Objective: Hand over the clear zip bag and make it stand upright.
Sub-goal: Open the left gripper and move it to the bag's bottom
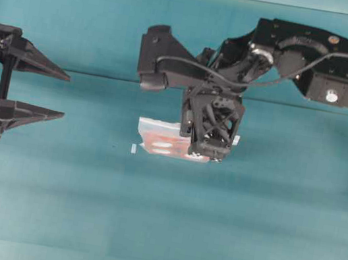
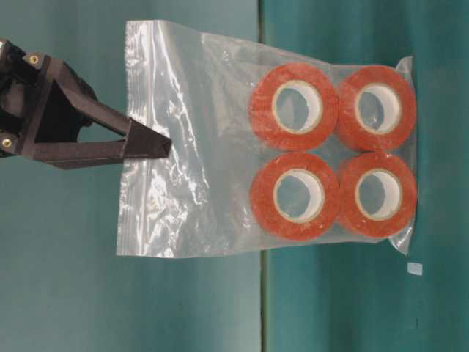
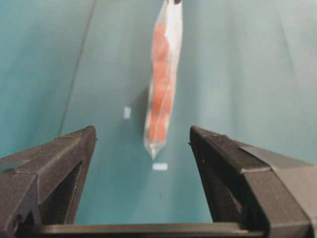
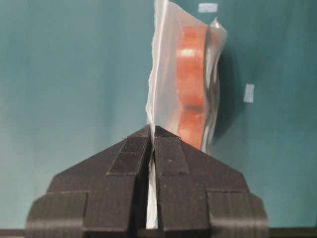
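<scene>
The clear zip bag (image 2: pixel 198 147) hangs edge-up from my right gripper (image 2: pixel 165 147), which is shut on its zip-strip end. Orange-red tape rolls (image 2: pixel 293 106) fill the bag's far end. From overhead the right gripper (image 1: pixel 207 152) points down at mid-table, with the bag (image 1: pixel 159 137) showing to its left. The right wrist view has the fingers (image 4: pixel 171 153) pressed together on the plastic sheet of the bag (image 4: pixel 190 74). My left gripper (image 1: pixel 65 94) stands open at the left edge, well apart from the bag. In its wrist view the bag (image 3: pixel 161 84) hangs ahead of the open gripper (image 3: pixel 142 136).
Small white tape marks lie on the teal cloth near the bag: one mark (image 1: pixel 133 148) shows from overhead, two marks (image 3: pixel 159 166) (image 3: pixel 127 112) in the left wrist view. The right arm (image 1: pixel 307 55) reaches in from the upper right.
</scene>
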You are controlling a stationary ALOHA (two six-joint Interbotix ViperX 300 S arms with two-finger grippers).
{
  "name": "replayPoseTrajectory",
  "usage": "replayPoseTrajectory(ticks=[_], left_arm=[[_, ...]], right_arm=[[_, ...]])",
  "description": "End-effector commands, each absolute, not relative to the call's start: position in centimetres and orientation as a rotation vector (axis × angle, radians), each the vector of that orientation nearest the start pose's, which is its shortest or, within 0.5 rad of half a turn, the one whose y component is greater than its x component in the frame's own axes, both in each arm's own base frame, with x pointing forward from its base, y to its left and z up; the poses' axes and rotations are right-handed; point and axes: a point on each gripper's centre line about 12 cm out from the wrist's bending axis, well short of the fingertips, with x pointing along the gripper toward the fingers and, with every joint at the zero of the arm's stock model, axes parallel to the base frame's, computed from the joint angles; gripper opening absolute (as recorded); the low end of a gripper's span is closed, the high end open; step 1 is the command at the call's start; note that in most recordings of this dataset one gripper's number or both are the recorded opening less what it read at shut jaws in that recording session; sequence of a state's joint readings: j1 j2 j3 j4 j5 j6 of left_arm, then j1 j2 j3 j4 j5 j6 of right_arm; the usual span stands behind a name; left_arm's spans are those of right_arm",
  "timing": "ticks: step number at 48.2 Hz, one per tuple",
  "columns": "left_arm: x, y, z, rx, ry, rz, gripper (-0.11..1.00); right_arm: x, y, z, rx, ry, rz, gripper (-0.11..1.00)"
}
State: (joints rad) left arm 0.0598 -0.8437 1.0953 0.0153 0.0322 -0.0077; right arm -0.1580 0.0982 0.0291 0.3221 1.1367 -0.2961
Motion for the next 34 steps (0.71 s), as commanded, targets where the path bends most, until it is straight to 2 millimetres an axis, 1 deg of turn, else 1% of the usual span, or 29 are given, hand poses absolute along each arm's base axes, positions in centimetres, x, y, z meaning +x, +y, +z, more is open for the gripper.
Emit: replayPoseTrajectory(ticks=[1,8,16,28,34], left_arm=[[22.3,1.4,26.2,0.002,0.289,0.06,0.83],[23.0,1.4,24.5,-0.008,0.317,0.06,0.83],[24.3,1.5,22.4,-0.011,0.328,0.059,0.84],[27.2,1.7,19.5,-0.017,0.396,0.058,0.88],[28.7,1.7,18.4,-0.019,0.418,0.058,0.9]], right_arm=[[42.4,-3.3,28.4,0.107,1.169,0.204,0.04],[42.4,-3.5,28.4,0.096,1.172,0.189,0.04],[42.6,-3.3,28.4,0.096,1.164,0.189,0.04],[42.6,-3.3,28.4,0.097,1.163,0.186,0.04],[42.5,-3.3,28.5,0.096,1.162,0.188,0.04]])
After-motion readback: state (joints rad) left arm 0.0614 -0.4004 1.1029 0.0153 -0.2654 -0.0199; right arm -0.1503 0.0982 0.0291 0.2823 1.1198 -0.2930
